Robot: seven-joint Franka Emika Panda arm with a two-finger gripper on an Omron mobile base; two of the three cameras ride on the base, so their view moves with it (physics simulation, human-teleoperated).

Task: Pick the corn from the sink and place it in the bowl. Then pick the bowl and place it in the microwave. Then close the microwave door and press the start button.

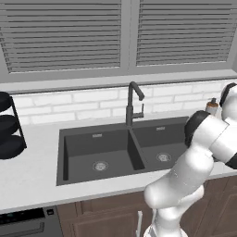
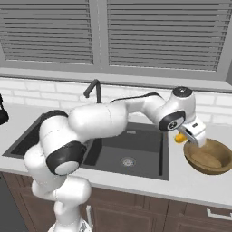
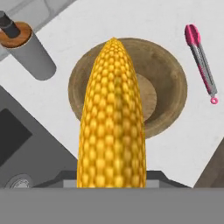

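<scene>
My gripper (image 2: 186,137) is shut on the corn (image 2: 180,137), a yellow-orange cob held just above the left rim of the golden-brown wooden bowl (image 2: 213,159). The bowl stands on the counter to the right of the sink (image 2: 136,156). In the hand view the corn (image 3: 113,118) points away from the hand, directly over the bowl (image 3: 171,74), which has nothing in it. Both basins of the dark grey sink (image 1: 99,155) hold nothing. The microwave and its door are out of view.
A grey bottle with a brown cap (image 3: 27,49) stands beside the bowl, near the back wall (image 1: 212,107). Pink-tipped tongs (image 3: 201,62) lie on the counter past the bowl. The dark faucet (image 1: 133,104) rises behind the sink. A black rack (image 1: 9,126) sits far left.
</scene>
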